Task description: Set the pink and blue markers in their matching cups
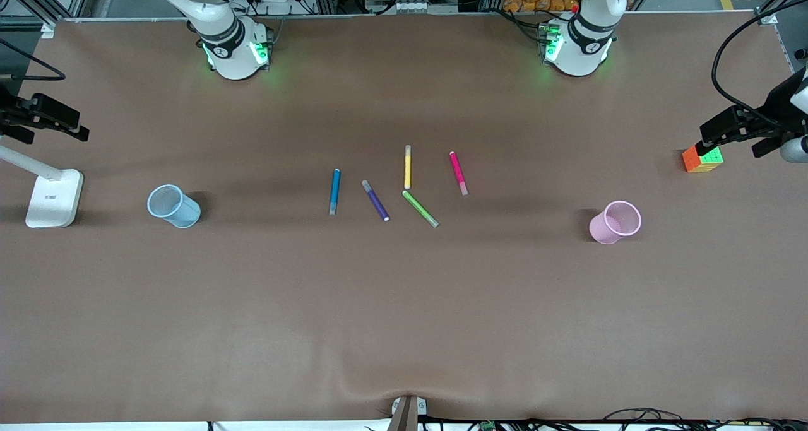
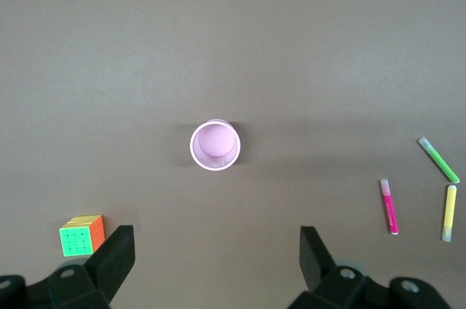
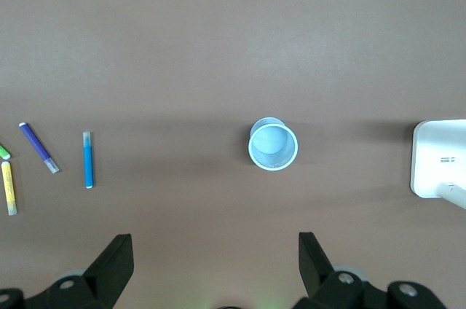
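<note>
Brown table (image 1: pixel 404 305). White lamp base (image 1: pixel 55 197) at right arm's end; colour cube (image 1: pixel 702 159) at left arm's end.

Left gripper (image 2: pixel 217 261) up high over pink cup (image 1: pixel 615 222), fingers (image 2: pixel 116 258) spread wide, holding nothing, touching nothing. Right gripper (image 3: pixel 216 261) same: up over blue cup (image 1: pixel 173 206), wide open, empty. Both arms wait.

Both cups upright; blue cup w/ lamp base toward right arm's end, pink cup toward left arm's end.

Pens flat mid-table, btwn cups: blue marker (image 1: pixel 334 191) toward blue cup's side, then purple pen (image 1: pixel 375 200), yellow pen (image 1: pixel 408 166), green pen (image 1: pixel 420 208) nearest front camera, pink marker (image 1: pixel 458 173) toward pink cup's side. Yellow & green ends nearly meet; markers well apart from cups.
</note>
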### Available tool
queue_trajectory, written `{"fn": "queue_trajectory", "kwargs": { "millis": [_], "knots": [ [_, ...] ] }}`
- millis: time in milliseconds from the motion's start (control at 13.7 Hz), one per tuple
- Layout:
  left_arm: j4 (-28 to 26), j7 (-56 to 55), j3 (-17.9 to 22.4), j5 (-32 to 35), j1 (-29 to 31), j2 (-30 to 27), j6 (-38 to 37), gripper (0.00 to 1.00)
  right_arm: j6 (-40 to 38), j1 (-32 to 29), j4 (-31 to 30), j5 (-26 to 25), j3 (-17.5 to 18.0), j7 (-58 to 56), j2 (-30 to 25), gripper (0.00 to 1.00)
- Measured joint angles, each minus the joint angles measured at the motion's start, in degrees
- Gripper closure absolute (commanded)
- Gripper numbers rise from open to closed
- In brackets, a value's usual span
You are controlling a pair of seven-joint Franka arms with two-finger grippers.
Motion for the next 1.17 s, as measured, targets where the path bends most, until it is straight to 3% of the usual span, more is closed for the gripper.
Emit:
{"fn": "queue_trajectory", "kwargs": {
  "millis": [438,1167],
  "knots": [
    [-0.1,0.0,0.0,0.0,0.0,0.6,-0.1,0.0,-0.3,0.3,0.0,0.0,0.0,0.4,0.0,0.0],
    [-0.2,0.1,-0.4,0.0,-2.4,6.9,0.0,0.0,-0.6,2.4,-0.5,-0.1,-0.6,0.8,1.2,0.0]
  ]
}}
